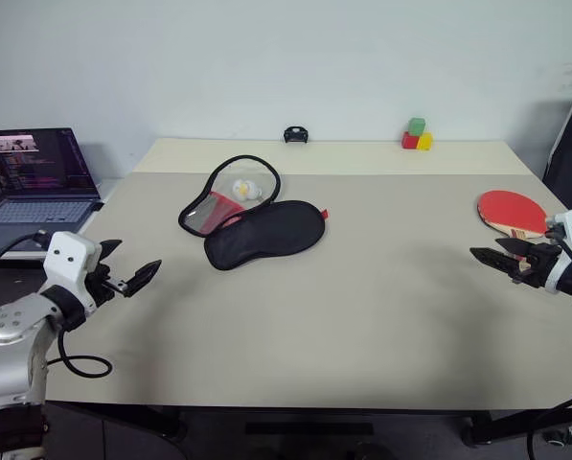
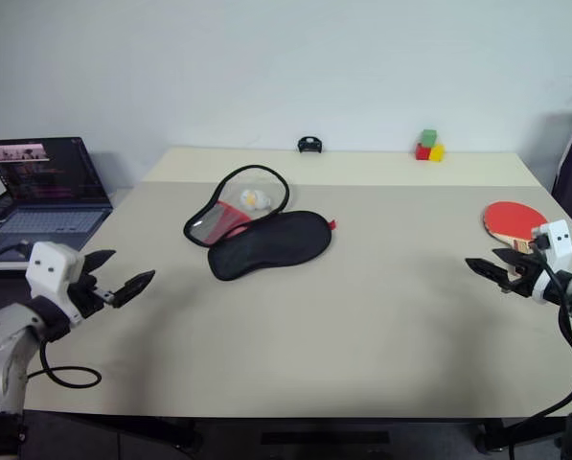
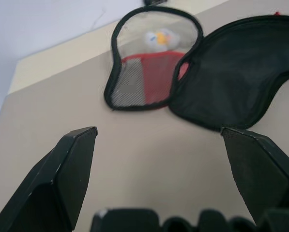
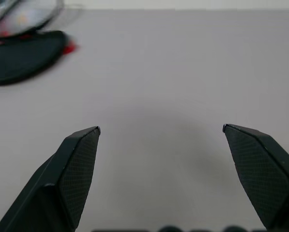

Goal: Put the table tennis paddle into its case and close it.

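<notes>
The case [image 1: 263,233] lies unzipped and spread open at the table's middle, its black half toward me and its see-through half with red mesh [image 3: 149,72] behind it. The table tennis paddle [image 1: 512,211], red face up, rests near the right edge of the table. My right gripper [image 1: 496,257] hovers open just in front of the paddle's handle, pointing toward the table's middle. Over the table's left edge my left gripper [image 1: 130,265] is open too, aimed at the case [image 3: 236,72] and well short of it. Both grippers hold nothing.
A small white and yellow object [image 1: 244,190] lies inside the open case. An open laptop [image 1: 32,187] stands off the table's left side. Coloured blocks [image 1: 417,136] and a small black object [image 1: 296,134] sit along the far edge by the wall.
</notes>
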Motion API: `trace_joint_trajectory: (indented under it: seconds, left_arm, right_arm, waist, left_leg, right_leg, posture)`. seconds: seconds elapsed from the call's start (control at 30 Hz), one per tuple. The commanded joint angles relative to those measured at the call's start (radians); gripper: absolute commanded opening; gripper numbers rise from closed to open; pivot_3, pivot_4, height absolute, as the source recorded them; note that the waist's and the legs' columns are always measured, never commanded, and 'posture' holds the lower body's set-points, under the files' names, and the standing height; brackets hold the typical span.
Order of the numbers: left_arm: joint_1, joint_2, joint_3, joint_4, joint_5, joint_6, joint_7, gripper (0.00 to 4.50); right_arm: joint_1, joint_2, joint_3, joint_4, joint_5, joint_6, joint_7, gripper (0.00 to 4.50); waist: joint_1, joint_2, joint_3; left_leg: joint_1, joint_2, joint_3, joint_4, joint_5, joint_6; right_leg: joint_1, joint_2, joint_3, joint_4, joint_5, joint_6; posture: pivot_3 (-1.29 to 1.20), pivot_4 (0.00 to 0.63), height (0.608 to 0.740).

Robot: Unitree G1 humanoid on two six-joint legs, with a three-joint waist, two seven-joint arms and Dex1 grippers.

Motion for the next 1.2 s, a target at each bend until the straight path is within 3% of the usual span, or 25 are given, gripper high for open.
trace_joint_trajectory:
  seconds: [0.03,0.2,0.4,0.93,1.03,1.2]
  left_arm:
    - [-0.058,0.030,-0.010,0.044,-0.012,-0.029,-0.047,4.50]
    - [-0.110,0.024,-0.050,0.109,0.008,-0.054,-0.080,4.50]
    - [-0.135,0.019,-0.098,0.141,0.007,-0.054,-0.113,4.50]
    - [-0.145,-0.038,-0.189,0.103,0.009,0.081,-0.139,4.50]
    - [-0.178,-0.130,-0.238,0.109,0.023,0.163,-0.053,4.50]
    - [-0.201,-0.201,-0.263,0.112,0.049,0.254,0.057,4.50]
  right_arm:
    - [0.025,0.051,0.012,-0.238,0.104,0.145,-0.049,4.46]
    - [-0.002,0.179,0.076,-0.403,0.163,0.286,-0.173,4.46]
    - [-0.034,0.270,0.159,-0.472,0.161,0.293,-0.234,4.46]
    - [-0.044,0.213,0.177,-0.535,0.199,0.294,-0.208,4.46]
    - [-0.032,0.205,0.158,-0.543,0.204,0.292,-0.217,4.46]
    - [-0.019,0.203,0.146,-0.559,0.215,0.297,-0.232,4.46]
  waist:
    - [-0.001,0.000,0.000]
    - [-0.008,0.000,0.000]
    - [-0.004,0.000,0.000]
    - [-0.004,0.000,0.000]
    - [-0.001,-0.001,0.000]
    - [-0.002,-0.002,-0.001]
  left_leg:
    - [0.000,0.000,0.000,0.000,0.000,0.000]
    - [0.000,0.000,0.000,0.000,0.000,0.000]
    - [-0.005,0.000,0.000,0.000,0.000,0.000]
    - [-0.011,-0.001,-0.001,0.001,0.000,0.000]
    - [-0.011,-0.001,-0.001,0.002,0.000,0.000]
    - [-0.011,-0.001,-0.002,0.003,0.000,0.000]
  right_leg:
    - [0.000,0.000,0.000,0.000,0.000,0.000]
    - [-0.001,0.000,0.001,0.001,0.000,0.000]
    - [-0.007,0.000,0.001,0.001,0.000,0.000]
    - [-0.011,0.000,-0.001,0.001,0.000,0.000]
    - [-0.010,0.000,-0.001,0.001,0.000,0.000]
    - [-0.010,0.000,-0.001,0.001,0.000,0.000]
  posture:
    - [0.00,0.150,0.740]
    - [0.00,0.150,0.740]
    - [0.00,0.150,0.740]
    - [0.00,0.150,0.740]
    - [0.00,0.150,0.740]
    - [0.00,0.150,0.740]
